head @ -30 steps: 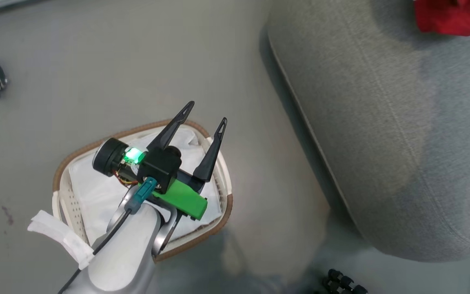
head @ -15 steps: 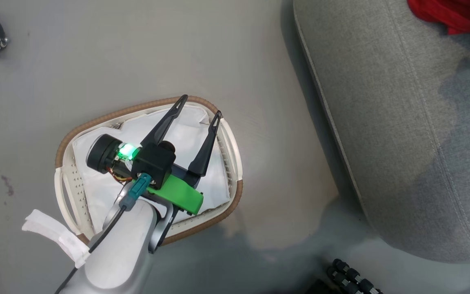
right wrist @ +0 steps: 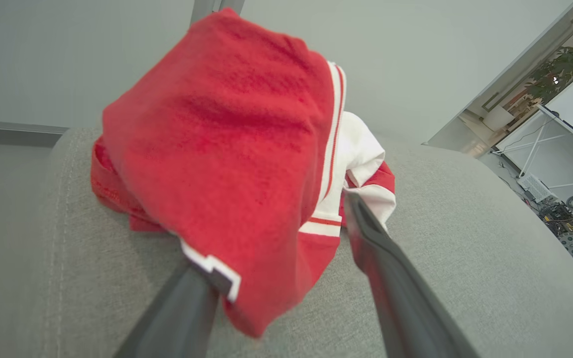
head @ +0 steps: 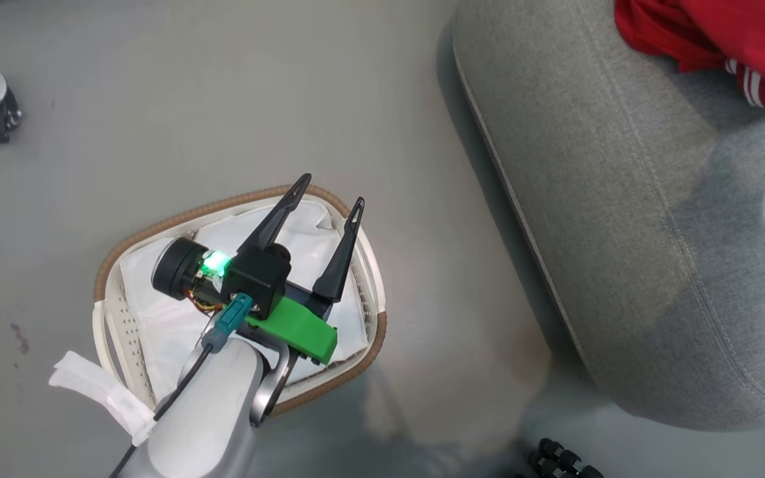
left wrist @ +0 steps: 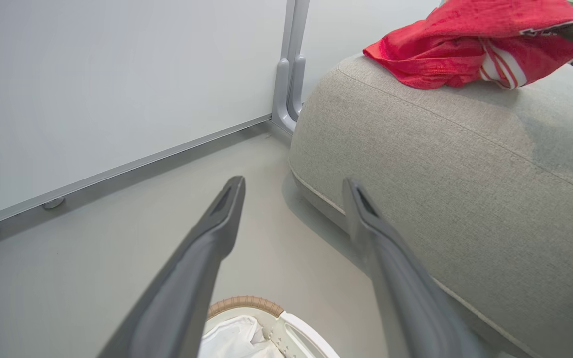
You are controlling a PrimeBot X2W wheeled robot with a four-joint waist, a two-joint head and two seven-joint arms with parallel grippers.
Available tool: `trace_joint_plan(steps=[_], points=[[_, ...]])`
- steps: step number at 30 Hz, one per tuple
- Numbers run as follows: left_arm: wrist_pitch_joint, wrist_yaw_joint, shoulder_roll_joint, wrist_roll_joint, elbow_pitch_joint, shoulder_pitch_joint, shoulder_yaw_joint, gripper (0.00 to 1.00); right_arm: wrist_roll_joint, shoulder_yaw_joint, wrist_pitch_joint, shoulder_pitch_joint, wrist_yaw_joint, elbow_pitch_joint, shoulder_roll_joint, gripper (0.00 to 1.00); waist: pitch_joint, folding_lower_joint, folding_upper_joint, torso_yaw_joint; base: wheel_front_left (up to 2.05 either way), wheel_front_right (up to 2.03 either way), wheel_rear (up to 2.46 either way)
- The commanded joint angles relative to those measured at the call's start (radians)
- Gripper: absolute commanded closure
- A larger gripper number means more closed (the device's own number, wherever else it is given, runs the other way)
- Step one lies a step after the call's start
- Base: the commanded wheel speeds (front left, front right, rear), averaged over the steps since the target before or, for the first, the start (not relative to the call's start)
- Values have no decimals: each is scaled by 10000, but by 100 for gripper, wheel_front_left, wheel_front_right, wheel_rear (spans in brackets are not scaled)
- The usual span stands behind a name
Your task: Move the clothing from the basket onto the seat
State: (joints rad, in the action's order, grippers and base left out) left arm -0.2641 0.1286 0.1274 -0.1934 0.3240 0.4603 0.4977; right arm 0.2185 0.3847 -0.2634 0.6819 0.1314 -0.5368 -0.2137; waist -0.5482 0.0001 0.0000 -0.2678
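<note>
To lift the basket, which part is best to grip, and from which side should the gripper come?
Probably the white side handle of the basket on the end facing the seat, approached from above. It is a thin firm band with a slot behind it; the cloth liner is loose and would slip.

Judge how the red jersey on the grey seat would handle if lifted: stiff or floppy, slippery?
Probably floppy: the clothing lies bunched in folds on the seat and drapes over one finger. Likely not slippery: its surface looks fuzzy, so it may cling to a finger.
</note>
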Motion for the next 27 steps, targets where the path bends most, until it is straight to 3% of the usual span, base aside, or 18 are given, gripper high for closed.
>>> trace_joint_plan(steps=[1,10,16,22,27], points=[[-4,12,-41,-112,-32,-143,-62,0,-128,-27,-20,-477,-15,165,122,0,291,-1,0,-17,0,0,0],[-4,20,-310,-323,-153,-621,-513,0,-207,-370,-21,-2219,-15,778,671,0,1221,-1,0,93,0,0,0],[-4,-51,-545,-516,-227,-1054,-1084,0,-262,-605,-21,-2451,-15,1006,474,0,2072,-1,0,428,0,0,0],[-4,-116,-697,-858,-158,-1486,-1730,0,-376,-990,-21,-2241,-15,1182,282,0,3081,-1,0,987,0,0,0],[-4,-316,-749,-882,93,-2065,-2333,0,-557,-1443,-21,-2342,-15,1162,724,0,4001,-1,0,1614,0,0,0]])
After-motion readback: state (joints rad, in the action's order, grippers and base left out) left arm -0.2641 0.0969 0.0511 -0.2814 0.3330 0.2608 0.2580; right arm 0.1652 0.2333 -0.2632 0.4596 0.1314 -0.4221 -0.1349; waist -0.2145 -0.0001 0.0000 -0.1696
